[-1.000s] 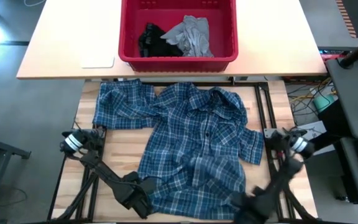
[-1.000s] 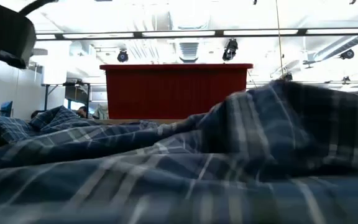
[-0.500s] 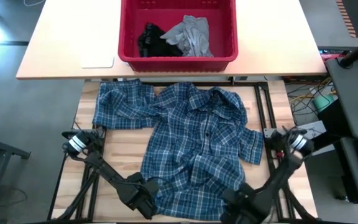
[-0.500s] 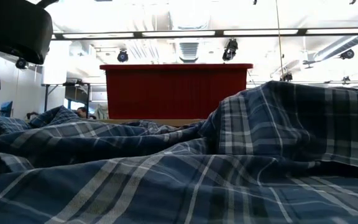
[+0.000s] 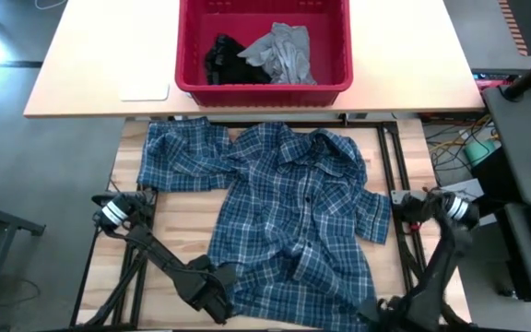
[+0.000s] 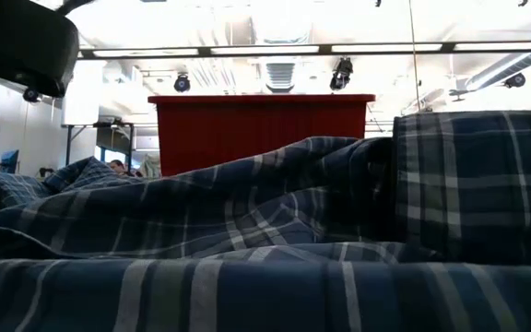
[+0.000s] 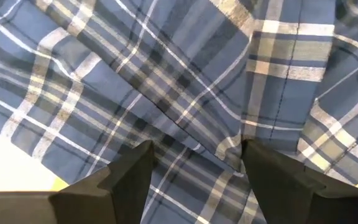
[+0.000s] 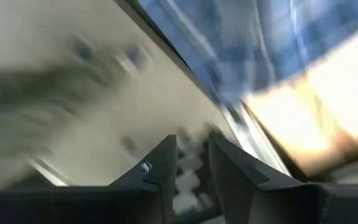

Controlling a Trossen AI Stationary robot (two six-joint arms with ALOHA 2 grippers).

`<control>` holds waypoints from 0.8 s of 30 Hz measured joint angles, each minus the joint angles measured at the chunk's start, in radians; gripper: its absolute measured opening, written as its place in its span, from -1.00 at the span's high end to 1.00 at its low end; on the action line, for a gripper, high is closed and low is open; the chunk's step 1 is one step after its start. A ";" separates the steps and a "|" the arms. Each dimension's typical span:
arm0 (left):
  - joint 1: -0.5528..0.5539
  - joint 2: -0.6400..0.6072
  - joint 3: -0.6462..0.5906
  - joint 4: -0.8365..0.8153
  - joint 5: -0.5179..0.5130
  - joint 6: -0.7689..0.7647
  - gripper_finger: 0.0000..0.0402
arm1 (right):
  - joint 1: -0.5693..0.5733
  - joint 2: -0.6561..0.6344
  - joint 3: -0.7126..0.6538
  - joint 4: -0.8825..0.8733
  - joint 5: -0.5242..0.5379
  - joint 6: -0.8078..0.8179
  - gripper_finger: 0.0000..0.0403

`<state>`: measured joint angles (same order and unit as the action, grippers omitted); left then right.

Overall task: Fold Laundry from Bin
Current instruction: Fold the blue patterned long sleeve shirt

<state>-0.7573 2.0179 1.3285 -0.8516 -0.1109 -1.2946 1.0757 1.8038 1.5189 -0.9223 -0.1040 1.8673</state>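
The blue-and-white plaid shirt lies spread front up on the wooden table, collar toward the far edge and one sleeve stretched to the left. It fills the lower half of the low view. The red bin stands beyond it and holds a grey T-shirt and a black garment. My left gripper points down over the shirt's near left hem, fingers partly open. My right gripper is at the shirt's near right corner, fingers a narrow gap apart with no cloth between them. My left gripper stands from above with a fingertip on either side of a crease in the shirt's near left hem. Whether the tips touch the cloth, I cannot tell.
A white flat item lies on the far table left of the bin. Bare wood shows left of the shirt and at the right edge. Black frame rails cross the table. Desks with cables stand off to the right.
My right gripper has swung toward the table's right edge and risen, and its wrist view is blurred by the motion. In the low view the shirt's right part has changed from a rounded mound into a taller, flat-fronted fold.
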 joint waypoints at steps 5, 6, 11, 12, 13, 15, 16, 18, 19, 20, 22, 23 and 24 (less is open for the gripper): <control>-0.004 -0.046 0.078 -0.079 0.048 0.074 -0.17 | -0.047 -0.080 -0.005 -0.011 0.383 -0.099 0.63; -0.004 -0.072 0.097 -0.104 0.033 0.082 -0.17 | -0.065 -0.080 -0.005 -0.011 0.407 -0.159 0.64; -0.029 -0.163 0.121 -0.072 -0.252 0.226 -0.17 | -0.144 -0.008 -0.008 0.084 0.488 -0.526 0.55; -0.036 -0.185 0.122 -0.047 -0.296 0.270 -0.17 | -0.161 0.007 -0.005 0.103 0.491 -0.599 0.51; -0.041 -0.209 0.121 -0.023 -0.330 0.308 -0.17 | -0.177 0.023 -0.002 0.116 0.497 -0.650 0.47; -0.042 -0.241 0.102 0.072 -0.347 0.397 -0.17 | -0.205 0.054 -0.001 0.112 0.514 -0.719 0.38; -0.037 -0.242 0.088 0.122 -0.338 0.446 -0.16 | -0.218 0.071 -0.002 0.093 0.524 -0.742 0.33; -0.016 -0.226 0.042 0.228 -0.323 0.522 -0.16 | -0.239 0.097 -0.002 0.042 0.525 -0.761 0.24; -0.004 -0.213 0.019 0.289 -0.322 0.543 -0.16 | -0.246 0.103 -0.002 0.009 0.519 -0.758 0.20; 0.005 -0.200 0.003 0.342 -0.323 0.561 -0.16 | -0.250 0.106 0.001 -0.019 0.518 -0.744 0.16; 0.022 -0.170 -0.015 0.439 -0.330 0.591 -0.15 | -0.253 0.108 0.018 -0.047 0.522 -0.721 0.10; 0.028 -0.150 -0.019 0.484 -0.344 0.608 -0.15 | -0.253 0.108 0.022 -0.047 0.524 -0.721 0.07; 0.031 -0.125 -0.022 0.512 -0.362 0.629 -0.15 | -0.248 0.107 0.025 -0.048 0.527 -0.729 0.05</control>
<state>-0.7264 1.8928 1.3064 -0.3392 -0.4725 -0.6655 0.8277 1.9110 1.5436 -0.9700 0.4226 1.1379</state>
